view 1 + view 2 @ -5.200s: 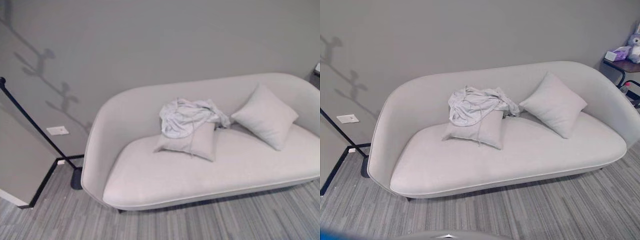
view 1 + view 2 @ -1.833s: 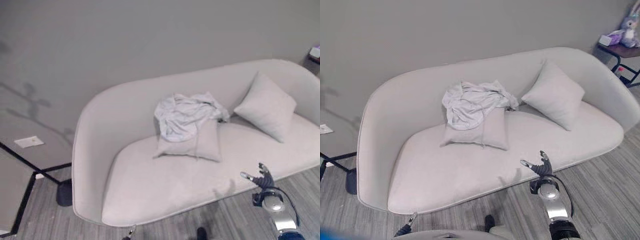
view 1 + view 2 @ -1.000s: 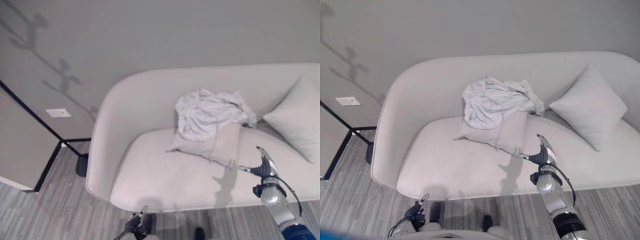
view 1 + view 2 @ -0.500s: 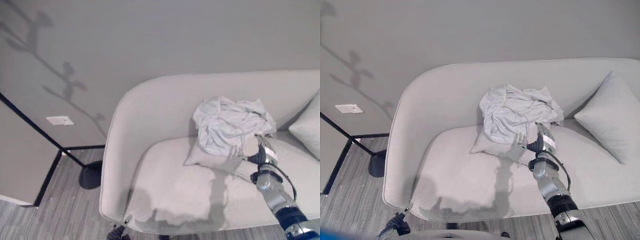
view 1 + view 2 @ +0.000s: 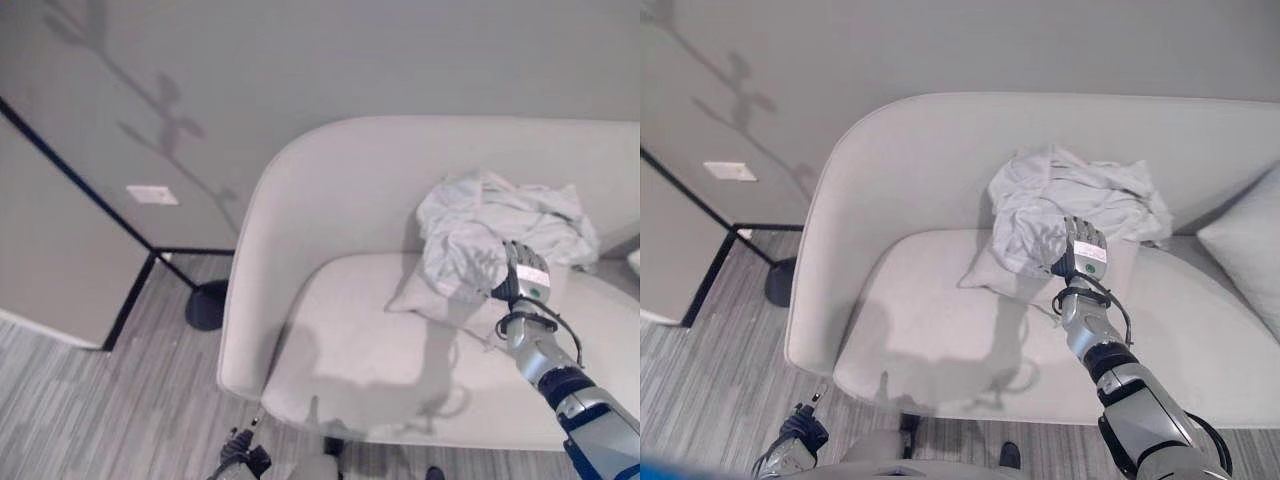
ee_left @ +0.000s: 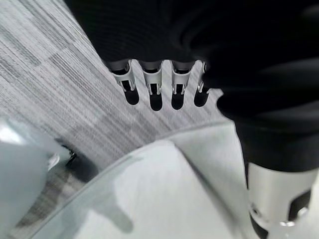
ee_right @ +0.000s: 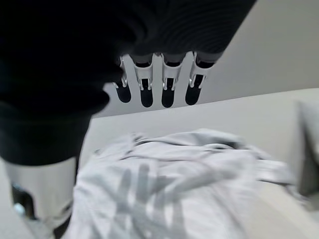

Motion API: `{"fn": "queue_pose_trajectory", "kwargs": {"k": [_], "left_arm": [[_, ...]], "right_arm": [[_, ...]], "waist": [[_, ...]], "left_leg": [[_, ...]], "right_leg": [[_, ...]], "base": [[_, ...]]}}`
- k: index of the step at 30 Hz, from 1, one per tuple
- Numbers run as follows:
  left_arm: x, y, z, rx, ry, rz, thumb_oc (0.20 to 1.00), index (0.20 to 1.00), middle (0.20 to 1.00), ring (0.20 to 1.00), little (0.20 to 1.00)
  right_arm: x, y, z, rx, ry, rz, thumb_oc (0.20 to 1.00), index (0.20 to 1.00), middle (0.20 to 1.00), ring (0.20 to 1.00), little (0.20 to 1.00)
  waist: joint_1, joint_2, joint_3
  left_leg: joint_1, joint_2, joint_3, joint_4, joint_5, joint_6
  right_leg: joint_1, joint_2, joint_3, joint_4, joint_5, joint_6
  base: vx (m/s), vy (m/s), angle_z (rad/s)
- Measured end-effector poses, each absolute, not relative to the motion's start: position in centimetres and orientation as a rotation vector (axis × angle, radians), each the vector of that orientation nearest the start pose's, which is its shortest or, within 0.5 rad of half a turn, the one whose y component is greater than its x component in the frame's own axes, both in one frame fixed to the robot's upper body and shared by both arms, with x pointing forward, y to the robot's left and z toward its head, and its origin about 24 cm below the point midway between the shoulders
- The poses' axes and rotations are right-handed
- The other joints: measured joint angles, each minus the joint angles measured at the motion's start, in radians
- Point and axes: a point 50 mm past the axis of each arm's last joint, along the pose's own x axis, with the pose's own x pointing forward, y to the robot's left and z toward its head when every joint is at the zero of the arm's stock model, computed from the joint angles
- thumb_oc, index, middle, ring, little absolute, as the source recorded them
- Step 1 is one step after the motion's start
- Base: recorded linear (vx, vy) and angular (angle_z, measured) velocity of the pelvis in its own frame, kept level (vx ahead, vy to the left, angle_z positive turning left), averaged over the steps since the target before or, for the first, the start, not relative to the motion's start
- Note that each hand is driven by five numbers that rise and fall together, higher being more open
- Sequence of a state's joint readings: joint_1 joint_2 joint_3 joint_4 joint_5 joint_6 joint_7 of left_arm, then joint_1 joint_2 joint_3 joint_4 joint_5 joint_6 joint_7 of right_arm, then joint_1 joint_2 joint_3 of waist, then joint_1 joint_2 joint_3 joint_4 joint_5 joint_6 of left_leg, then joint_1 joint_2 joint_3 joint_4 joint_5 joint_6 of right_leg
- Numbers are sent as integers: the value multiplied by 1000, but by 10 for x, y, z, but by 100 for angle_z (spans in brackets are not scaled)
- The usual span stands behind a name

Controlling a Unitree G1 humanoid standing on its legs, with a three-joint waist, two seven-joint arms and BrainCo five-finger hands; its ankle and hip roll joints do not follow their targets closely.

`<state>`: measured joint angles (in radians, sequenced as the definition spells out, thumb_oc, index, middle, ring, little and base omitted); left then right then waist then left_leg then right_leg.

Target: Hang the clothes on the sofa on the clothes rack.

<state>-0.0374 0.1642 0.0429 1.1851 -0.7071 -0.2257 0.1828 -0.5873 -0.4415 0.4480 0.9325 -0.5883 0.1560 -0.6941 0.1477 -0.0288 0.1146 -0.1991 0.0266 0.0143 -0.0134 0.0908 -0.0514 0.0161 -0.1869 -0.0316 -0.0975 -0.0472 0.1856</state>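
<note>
Fingers [image 7: 168, 84] of the right hand [image 5: 1081, 252] are stretching out straight and released, grasping nothing, hovering just at the front of the crumpled pale clothes [image 5: 1070, 205]. A second ago this hand was lower, over the sofa [image 5: 930, 330] seat's front edge; now it is reaching the heap, so the pickup is about to begin. The clothes are lying bunched on a cushion [image 5: 990, 272] against the sofa's back, toward its middle. The left hand [image 5: 800, 432] is hanging low by the sofa's front left corner, fingers relaxed and empty. The black clothes rack [image 5: 120, 225] is standing beyond the sofa's left end. No readable writing is showing.
</note>
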Motion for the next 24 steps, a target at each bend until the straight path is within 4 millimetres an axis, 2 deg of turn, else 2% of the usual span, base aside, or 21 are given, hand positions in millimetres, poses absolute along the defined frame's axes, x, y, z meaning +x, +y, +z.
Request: {"fn": "queue_pose_trajectory", "kwargs": {"k": [1, 5, 8, 9, 11, 15, 19, 24], "left_arm": [[128, 238, -145, -378, 845, 749, 1000, 1000, 1000, 1000, 1000], [145, 235, -140, -370, 812, 715, 1000, 1000, 1000, 1000, 1000], [156, 236, -135, -347, 788, 686, 1000, 1000, 1000, 1000, 1000], [156, 236, -135, -347, 788, 686, 1000, 1000, 1000, 1000, 1000], [166, 238, -131, -332, 765, 668, 1000, 1000, 1000, 1000, 1000], [173, 241, -127, -349, 741, 677, 1000, 1000, 1000, 1000, 1000], [178, 239, -125, -356, 729, 667, 1000, 1000, 1000, 1000, 1000], [182, 236, -123, -351, 716, 642, 1000, 1000, 1000, 1000, 1000]], "right_arm": [[344, -227, 41, -1406, 9, -415, 1000, 1000, 1000, 1000, 1000], [357, -228, 58, -1446, -8, -470, 1000, 1000, 1000, 1000, 1000], [366, -229, 74, -1469, -30, -526, 1000, 1000, 1000, 1000, 1000], [366, -229, 74, -1469, -30, -526, 1000, 1000, 1000, 1000, 1000], [371, -239, 86, -1522, -20, -581, 1000, 1000, 1000, 1000, 1000], [373, -256, 100, -1555, 21, -659, 1000, 1000, 1000, 1000, 1000], [371, -285, 126, -1610, 30, -782, 1000, 1000, 1000, 1000, 1000], [366, -307, 138, -1659, 69, -847, 1000, 1000, 1000, 1000, 1000]], "waist": [[9, 1, 15], [48, -1, 46], [50, -7, 50], [50, -7, 50], [52, -11, 57], [55, -16, 63], [60, -12, 75], [80, -12, 83]], "left_leg": [[-33, 0, -2, 12, -1, -1], [-85, -13, 2, 25, -2, 1], [-142, -25, 2, 40, -3, 6], [-142, -25, 2, 40, -3, 6], [-177, -35, 1, 51, -2, 8], [-195, -41, -1, 56, -6, 13], [-230, -46, -6, 75, -8, 15], [-247, -51, -15, 85, -10, 15]], "right_leg": [[-27, 1, -1, 1, 6, -5], [-87, -15, 10, 21, 10, -1], [-141, -27, 11, 39, 9, 4], [-141, -27, 11, 39, 9, 4], [-172, -36, 10, 45, 10, 8], [-187, -42, 7, 45, 8, 12], [-206, -46, -1, 44, 10, 17], [-211, -50, -12, 39, 9, 18]], "base": [[-30, 63, 3], [-21, 78, -2], [-14, 71, 1], [-1, 55, 4], [-1, 58, 4], [6, 33, 2], [15, 37, 6], [15, 18, 5]]}}
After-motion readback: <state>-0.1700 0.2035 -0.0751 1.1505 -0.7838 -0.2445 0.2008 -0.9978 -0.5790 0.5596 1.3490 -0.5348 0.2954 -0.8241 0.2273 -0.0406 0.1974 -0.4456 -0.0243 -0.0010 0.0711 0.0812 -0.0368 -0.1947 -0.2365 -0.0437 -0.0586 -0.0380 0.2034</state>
